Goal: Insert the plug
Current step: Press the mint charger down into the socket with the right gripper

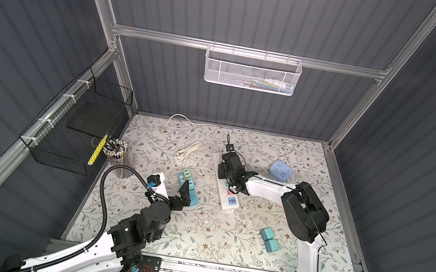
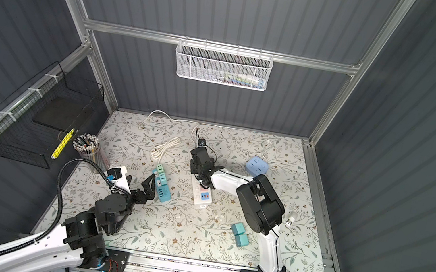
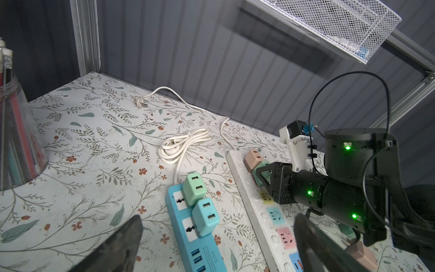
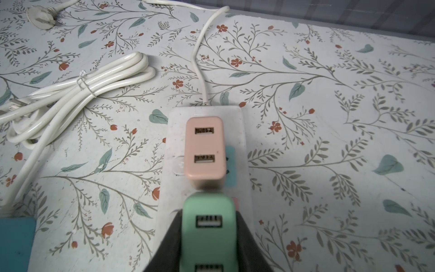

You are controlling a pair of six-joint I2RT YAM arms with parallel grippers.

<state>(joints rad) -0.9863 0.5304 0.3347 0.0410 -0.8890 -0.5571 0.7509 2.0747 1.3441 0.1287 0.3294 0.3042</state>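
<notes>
My right pincer (image 4: 208, 212) is closed on the green plug (image 4: 207, 242), one finger flat on each side face. This grip leaves the plug's port face up and its prong side turned down toward the white power strip (image 4: 175, 136).

The green plug sits over the strip in the position next to the pink plug (image 4: 204, 150), which already stands in the end socket nearest the cord. In the right wrist view the two bodies meet edge to edge. In the left wrist view the green plug looks slightly tilted against its neighbour. I cannot tell whether its prongs have entered the socket, because the plug body hides them.

My judgement:
1. The insertion is in hand and not confirmed.
2. The next move calls for squaring the plug upright, then pressing straight down.
3. The risk is the pink plug, since contact with it could hold mine off line.

My left pincer (image 3: 217, 221) stands fully open and holds nothing, above the blue power strip (image 3: 183, 245). It is well apart from the working socket, so it does not obstruct the right arm.
</notes>
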